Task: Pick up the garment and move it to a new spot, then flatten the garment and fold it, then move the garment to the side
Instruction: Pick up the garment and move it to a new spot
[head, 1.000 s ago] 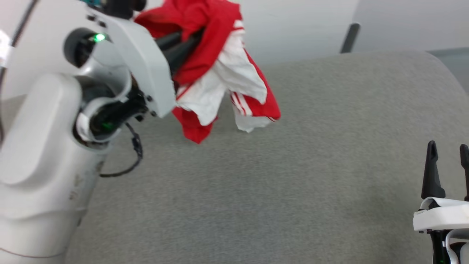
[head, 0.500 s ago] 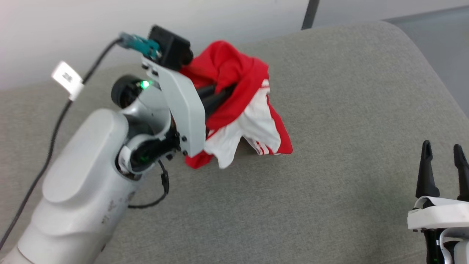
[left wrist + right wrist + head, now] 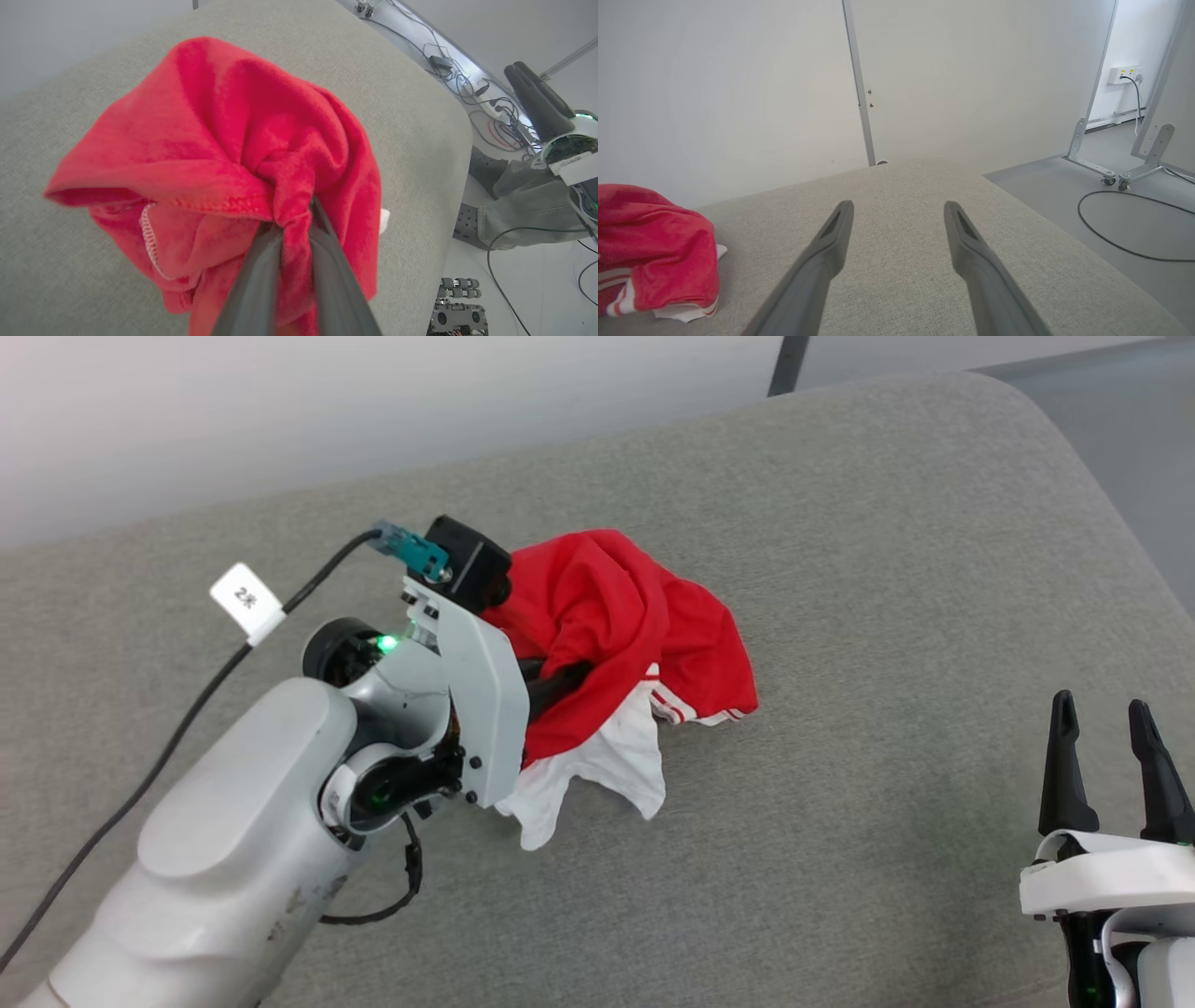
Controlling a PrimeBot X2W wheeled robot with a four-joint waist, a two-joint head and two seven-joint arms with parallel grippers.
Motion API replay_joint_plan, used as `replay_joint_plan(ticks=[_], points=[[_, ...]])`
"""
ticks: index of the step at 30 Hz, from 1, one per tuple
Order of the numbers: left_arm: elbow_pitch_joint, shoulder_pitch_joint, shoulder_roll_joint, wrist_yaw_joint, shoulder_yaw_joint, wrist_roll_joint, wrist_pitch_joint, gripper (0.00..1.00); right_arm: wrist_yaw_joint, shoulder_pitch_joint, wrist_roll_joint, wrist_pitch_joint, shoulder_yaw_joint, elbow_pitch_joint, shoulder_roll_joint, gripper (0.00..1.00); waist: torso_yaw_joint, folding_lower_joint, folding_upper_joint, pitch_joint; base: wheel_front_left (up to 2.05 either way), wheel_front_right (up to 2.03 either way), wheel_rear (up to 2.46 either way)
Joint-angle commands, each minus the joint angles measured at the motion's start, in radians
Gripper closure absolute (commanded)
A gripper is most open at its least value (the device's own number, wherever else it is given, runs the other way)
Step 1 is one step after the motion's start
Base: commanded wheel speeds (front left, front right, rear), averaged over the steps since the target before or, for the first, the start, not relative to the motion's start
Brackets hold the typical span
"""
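Although the whole head view has shifted over the last second, so that part of the apparent motion must be put down to the camera, a real change can be read from the cloth itself. A second ago the garment point(image 3: 644, 616) was hung clear of the grey cushion point(image 3: 887, 569) in a dangling bunch, whereas now its bulk is laid on that surface, with a white sleeve point(image 3: 607, 765) spread toward six o'clock of the bundle and a striped edge point(image 3: 695, 709) shown toward four o'clock. The left gripper point(image 3: 565, 674) is closed on a twisted fold of red fabric; in the left wrist view its two dark fingers point(image 3: 261, 270) are seen pinched together with the cloth drawn up between them. The bundle is placed slightly toward nine o'clock of the middle of the head view, at about ten o'clock from the right gripper point(image 3: 1100, 709) and well apart from it. That gripper's fingers are held spread with nothing between them, as is shown plainly in the right wrist view. The carrying step is judged to be nearly finished: the shirt has been lowered onto its new spot but has not yet been let go. A release is called for next, then flattening, for which much is left to be done, since the fabric is crumpled and folded over itself.
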Motion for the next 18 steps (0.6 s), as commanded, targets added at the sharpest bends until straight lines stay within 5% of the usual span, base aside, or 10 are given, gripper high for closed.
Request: replay_joint_plan(ticks=[1, 3, 4, 5, 7, 8, 10, 18], points=[[0.002, -0.009, 0.005, -0.002, -0.009, -0.012, -0.003, 1.0, 0.0, -0.009, 0.0, -0.005, 0.003, 0.002, 0.003, 0.0, 0.013, 0.0, 0.0, -0.006, 0.0, 0.0, 0.0], [0.003, -0.019, 0.012, -0.002, -0.028, -0.021, -0.006, 1.0, 0.0, -0.011, -0.004, -0.005, 0.006, 0.003, 0.003, 0.0, 0.024, 0.0, 0.0, -0.011, 0.0, 0.0, 0.0], [0.003, -0.021, 0.018, -0.002, -0.041, -0.022, -0.006, 0.91, 0.0, -0.011, -0.005, -0.005, 0.008, 0.004, 0.002, 0.0, 0.03, 0.0, 0.0, -0.016, 0.0, 0.0, 0.0], [0.004, -0.023, 0.025, -0.003, -0.054, -0.026, -0.008, 0.79, 0.0, -0.01, -0.006, -0.005, 0.008, 0.005, 0.002, 0.0, 0.035, 0.0, 0.0, -0.02, 0.0, 0.0, 0.0], [0.005, -0.025, 0.037, -0.003, -0.079, -0.033, -0.015, 0.32, 0.0, -0.007, -0.011, -0.005, 0.011, 0.008, 0.003, 0.0, 0.049, 0.0, 0.0, -0.03, 0.0, 0.0, 0.0], [0.008, -0.024, 0.042, -0.003, -0.091, -0.037, -0.021, 0.16, 0.0, -0.004, -0.013, -0.005, 0.013, 0.009, 0.002, 0.0, 0.056, 0.0, 0.0, -0.036, 0.0, 0.0, 0.0], [0.009, -0.02, 0.05, -0.003, -0.115, -0.05, -0.033, 0.0, 0.0, 0.001, -0.018, -0.005, 0.017, 0.012, 0.002, 0.0, 0.07, 0.0, 0.0, -0.048, 0.0, 0.0, 0.0], [0.037, -0.02, 0.07, -0.003, -0.19, -0.088, -0.102, 0.0, 0.0, 0.021, -0.035, -0.005, 0.035, 0.019, 0.002, 0.0, 0.135, 0.0, 0.0, -0.097, 0.0, 0.0, 0.0]])
